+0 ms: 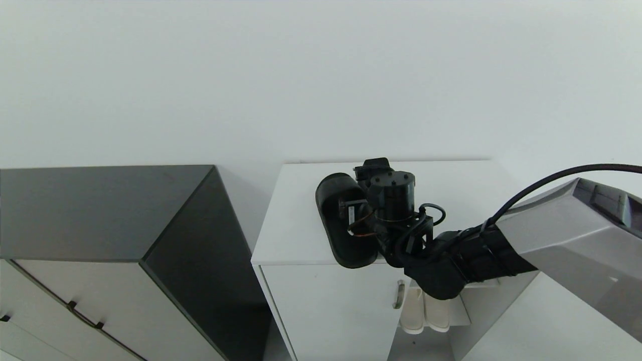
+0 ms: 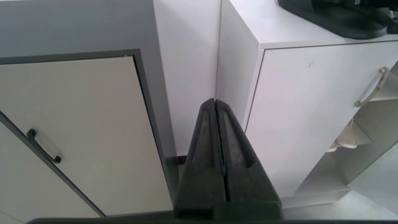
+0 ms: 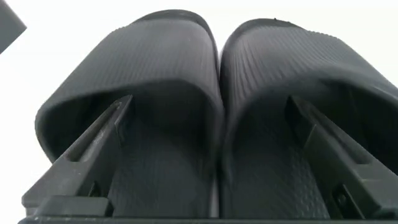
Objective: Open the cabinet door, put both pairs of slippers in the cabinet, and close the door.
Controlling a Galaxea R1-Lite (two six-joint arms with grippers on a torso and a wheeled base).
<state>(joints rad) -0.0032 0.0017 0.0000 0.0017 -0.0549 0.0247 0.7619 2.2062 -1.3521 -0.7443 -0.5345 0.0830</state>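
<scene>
While the black slippers (image 1: 346,220) lie on top of the white cabinet (image 1: 296,215), the right gripper (image 3: 208,104) has its fingers apart, one inside each slipper, the left gripper (image 2: 216,109) has its fingers together, and the white slippers (image 1: 424,311) sit inside the cabinet.

The left gripper (image 2: 216,107), fingers pressed together, points at the gap between a grey-framed drawer unit (image 2: 74,112) and the white cabinet (image 2: 298,99), which bears black slippers (image 2: 339,15) on top and pale slippers (image 2: 346,135) on a shelf.

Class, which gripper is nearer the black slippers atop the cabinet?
Right. The right gripper is at the black slippers, open at their openings; the left gripper hangs lower, before the white cabinet.
</scene>
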